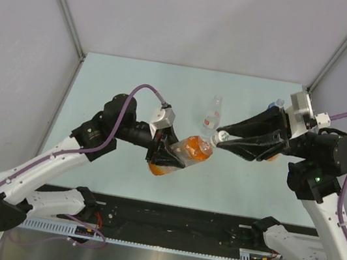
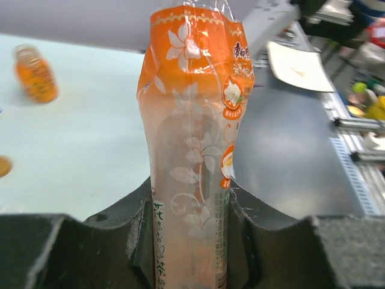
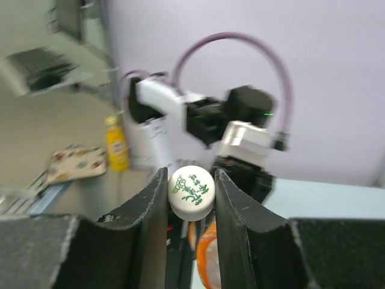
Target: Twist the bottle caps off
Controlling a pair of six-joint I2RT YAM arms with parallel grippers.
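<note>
My left gripper (image 1: 162, 153) is shut on the body of an orange-labelled drink bottle (image 1: 184, 153) and holds it tilted above the table, neck pointing right. In the left wrist view the bottle (image 2: 192, 90) fills the gap between my fingers (image 2: 189, 201). My right gripper (image 1: 222, 138) is shut on the bottle's white cap (image 1: 221, 137) at the neck end. In the right wrist view the white cap (image 3: 191, 192), printed in green, sits pinched between the two fingers, with the orange bottle (image 3: 207, 262) behind it. I cannot tell whether the cap has come free of the neck.
A clear bottle (image 1: 212, 115) stands on the table just behind the held one. A blue-labelled bottle (image 1: 275, 105) stands behind my right arm. The left wrist view shows a small orange bottle (image 2: 37, 73) and an orange cap (image 2: 3, 165) on the table.
</note>
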